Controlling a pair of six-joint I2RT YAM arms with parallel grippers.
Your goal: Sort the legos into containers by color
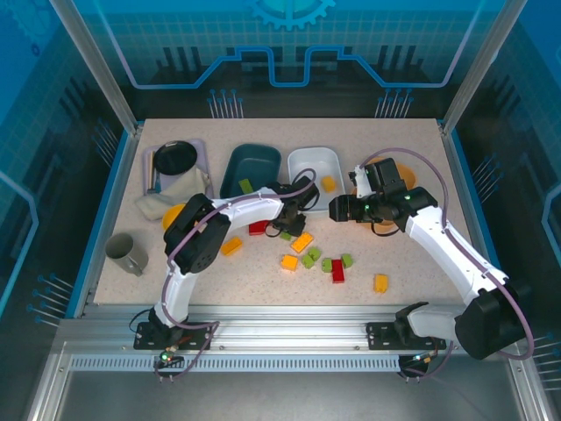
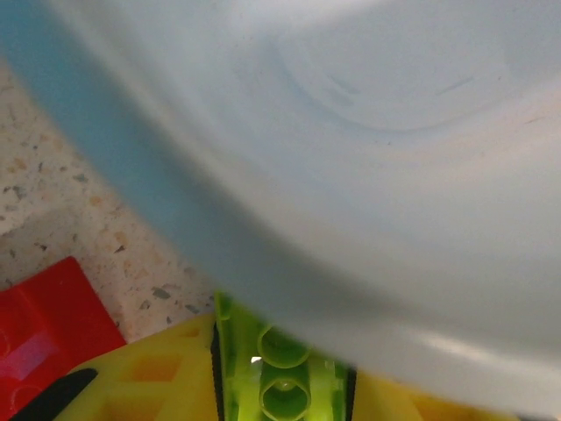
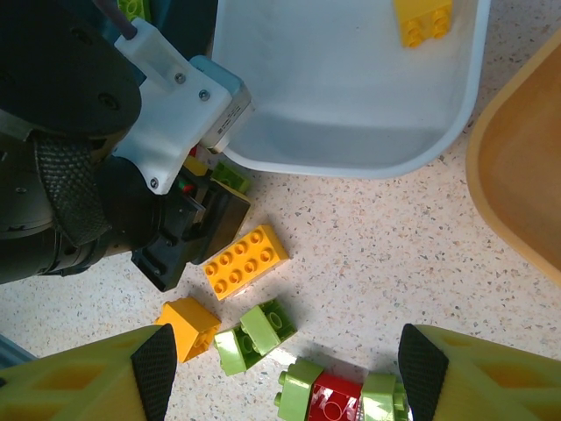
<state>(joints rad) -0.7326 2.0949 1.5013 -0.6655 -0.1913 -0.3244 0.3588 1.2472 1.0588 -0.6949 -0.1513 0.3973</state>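
Grip looks set: left pincer clamps 1 lime green brick beside the white tray, near the middle of the surface. Likely light, stiff, slick plastic; flat sides hold best. Right pincer hangs open.

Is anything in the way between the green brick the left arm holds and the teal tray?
Nothing visible. The green brick sits in the left arm's shut jaws beside the white tray; the teal tray lies close on its left, past only its own rim.
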